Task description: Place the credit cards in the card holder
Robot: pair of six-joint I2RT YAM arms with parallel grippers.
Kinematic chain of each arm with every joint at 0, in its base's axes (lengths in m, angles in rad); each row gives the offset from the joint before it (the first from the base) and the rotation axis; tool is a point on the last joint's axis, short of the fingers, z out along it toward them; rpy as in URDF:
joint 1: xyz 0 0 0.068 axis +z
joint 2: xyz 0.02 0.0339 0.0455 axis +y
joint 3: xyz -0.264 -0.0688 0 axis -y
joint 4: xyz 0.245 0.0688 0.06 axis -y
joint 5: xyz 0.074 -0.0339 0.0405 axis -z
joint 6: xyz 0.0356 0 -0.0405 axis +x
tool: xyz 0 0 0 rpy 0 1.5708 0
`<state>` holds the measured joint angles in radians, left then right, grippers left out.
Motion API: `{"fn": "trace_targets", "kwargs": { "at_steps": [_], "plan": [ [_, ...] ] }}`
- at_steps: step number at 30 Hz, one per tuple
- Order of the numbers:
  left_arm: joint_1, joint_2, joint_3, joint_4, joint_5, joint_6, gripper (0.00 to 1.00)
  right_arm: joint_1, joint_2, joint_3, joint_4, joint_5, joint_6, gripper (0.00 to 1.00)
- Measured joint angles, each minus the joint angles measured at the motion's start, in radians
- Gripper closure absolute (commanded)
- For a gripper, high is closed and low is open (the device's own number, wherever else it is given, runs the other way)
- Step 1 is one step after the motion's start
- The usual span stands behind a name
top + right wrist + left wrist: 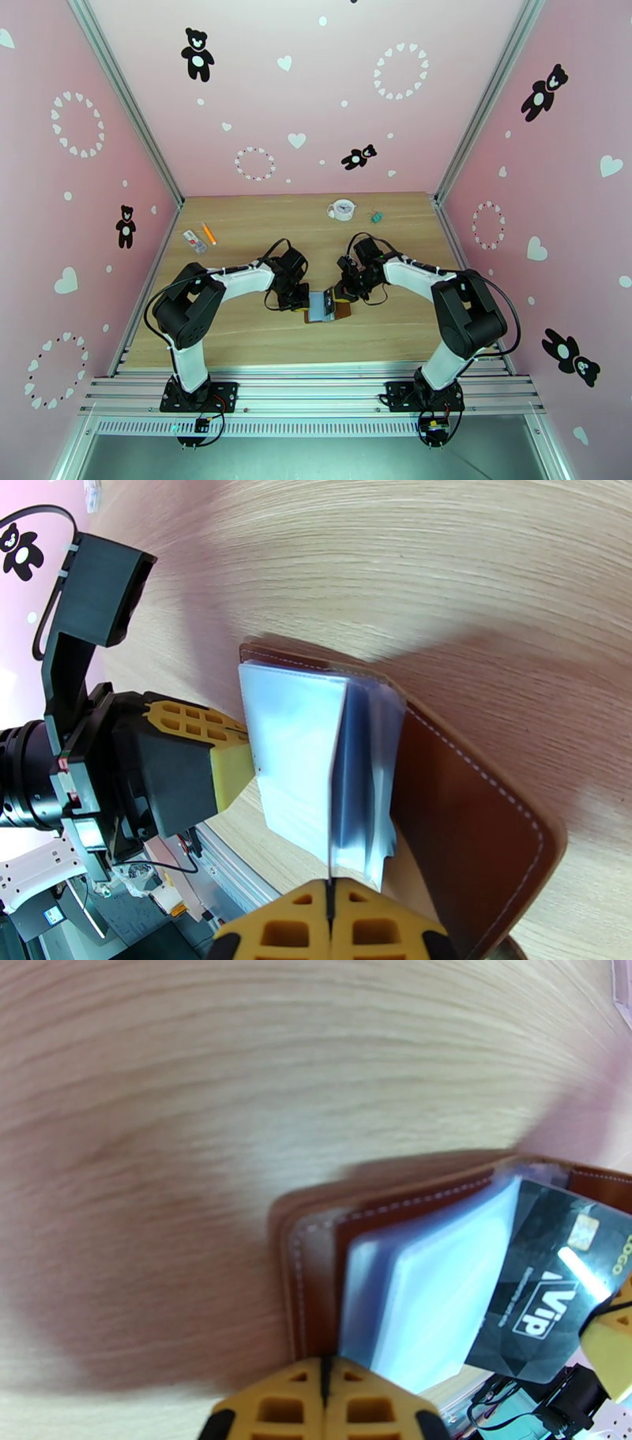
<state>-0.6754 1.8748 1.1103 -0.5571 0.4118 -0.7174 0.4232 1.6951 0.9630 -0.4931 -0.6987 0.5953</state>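
My left gripper (324, 1390) pinches shut on the wallet's (466, 811) pale sleeve (296, 756). My right gripper (328, 898) is clamped on a black card (553, 1276) beside it. An orange pen (208, 233) and a white clock (342, 209) lie far off.

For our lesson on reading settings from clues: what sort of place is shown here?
Probably a robot test booth, not a home: pink walls with bear stickers, framed by aluminium posts, and a left arm and a right arm bolted to a metal rail at a wooden table.
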Motion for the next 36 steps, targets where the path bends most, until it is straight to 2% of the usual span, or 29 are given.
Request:
{"fn": "trace_targets", "kwargs": {
  "at_steps": [17,36],
  "plan": [
    [0.002,0.000,-0.001,0.001,0.003,0.000,1.00,0.000,0.002,-0.042,0.025,0.000,-0.006,1.00],
    [0.005,0.002,-0.001,0.001,0.011,0.000,1.00,0.003,0.097,-0.027,0.034,0.011,-0.026,1.00]
  ]
}}
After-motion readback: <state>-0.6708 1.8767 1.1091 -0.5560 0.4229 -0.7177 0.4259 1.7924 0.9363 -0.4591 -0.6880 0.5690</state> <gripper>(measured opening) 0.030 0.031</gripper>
